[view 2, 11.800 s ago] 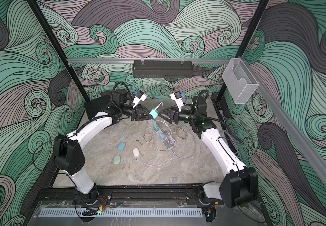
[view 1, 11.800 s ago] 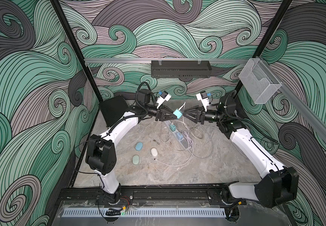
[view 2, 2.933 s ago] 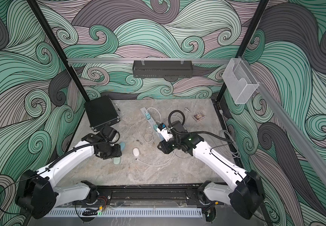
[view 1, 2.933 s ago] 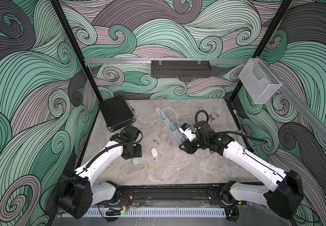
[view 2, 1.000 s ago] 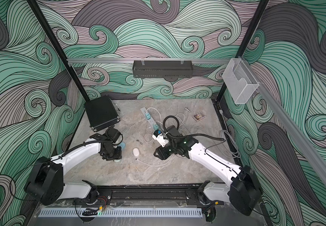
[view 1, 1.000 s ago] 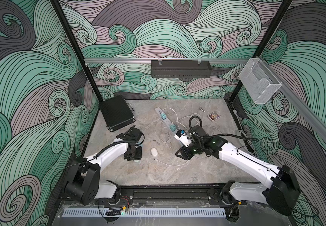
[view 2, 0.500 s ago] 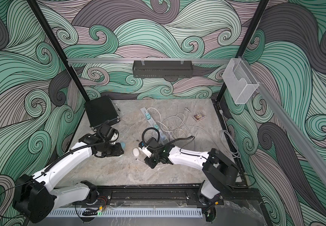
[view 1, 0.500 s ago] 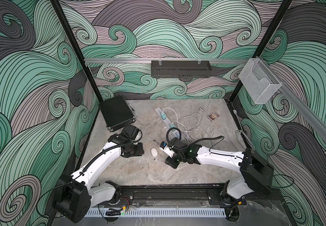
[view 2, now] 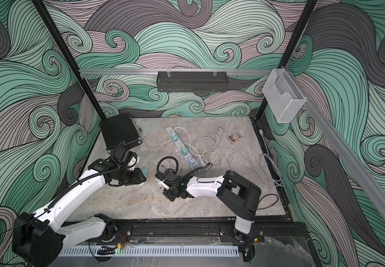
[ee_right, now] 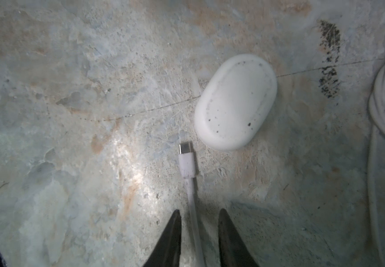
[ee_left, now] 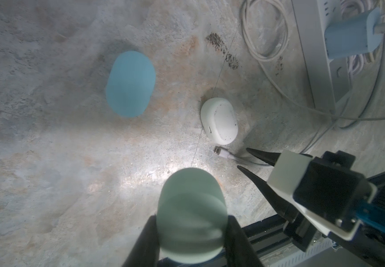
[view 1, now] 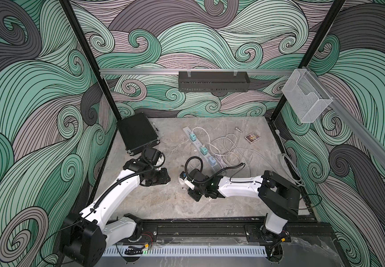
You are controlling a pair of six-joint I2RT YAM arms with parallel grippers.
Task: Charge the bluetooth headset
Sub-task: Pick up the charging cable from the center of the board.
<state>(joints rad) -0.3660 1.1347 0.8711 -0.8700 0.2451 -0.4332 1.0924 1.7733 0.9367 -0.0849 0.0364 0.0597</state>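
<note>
- Pinching green case (ee_left: 190, 203) from both sides with left gripper (ee_left: 191, 222); lifted off worktop (view 1: 163, 203).
- Straddling cable (ee_right: 192, 196) with right gripper (ee_right: 198, 211): spread, clear of cable on either side, not clamping yet.
- Placed in both top views with left gripper at 9 o'clock of right gripper, near but apart.
- Lying flat on worktop just ahead of right gripper: plug (ee_right: 186, 157), just beside white case (ee_right: 235, 101), seemingly not touching it.
- Also loose on worktop: blue case (ee_left: 130, 83), well apart from plug.
- At 1 o'clock of right gripper: strip (view 1: 198, 143) with chargers (view 1: 203, 150) plugged in, loose cable loops beside it.
- Step, as judged: picking up cable end for plugging. Taking green case as the headset to charge; nothing plugged into it so far.
- Next, as judged: close on cable close behind plug, lift, line plug up with port on green case, push in against a firm left hold.
- Port on green case not visible, so side to aim at unknown.
- Risk: grabbing too far back, leaving plug floppy; thin cable slipping out; nudging white case on closing.
</note>
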